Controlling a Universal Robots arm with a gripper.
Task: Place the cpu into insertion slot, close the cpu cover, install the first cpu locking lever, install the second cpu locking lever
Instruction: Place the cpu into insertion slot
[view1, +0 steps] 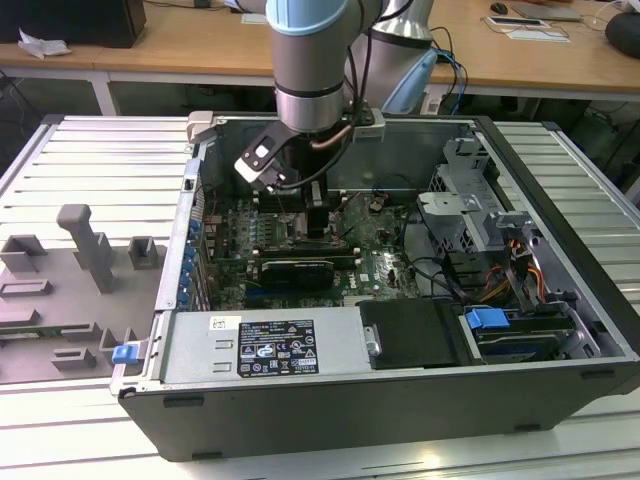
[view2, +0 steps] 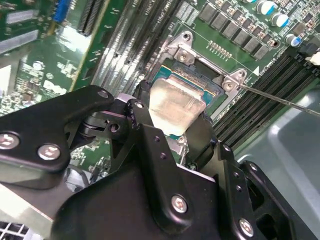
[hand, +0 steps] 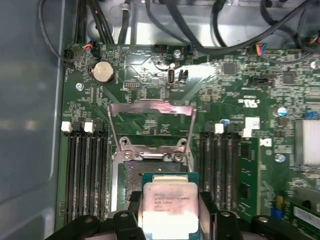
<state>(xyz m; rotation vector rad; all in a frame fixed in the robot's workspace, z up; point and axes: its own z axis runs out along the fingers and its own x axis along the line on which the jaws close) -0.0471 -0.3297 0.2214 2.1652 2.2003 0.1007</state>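
One gripper (view2: 174, 120) works inside the open case (view1: 400, 420), at about ten o'clock from the case's middle in the exterior view. Its fingers are clamped on two opposite edges of the cpu (hand: 169, 200). The chip lies metal top up over the insertion slot (hand: 131, 175), with a strip of socket showing past its edge; whether it touches cannot be told. The cpu cover (hand: 151, 105) stands swung open beyond the slot, away from the fingers, so the way down looks unobstructed.
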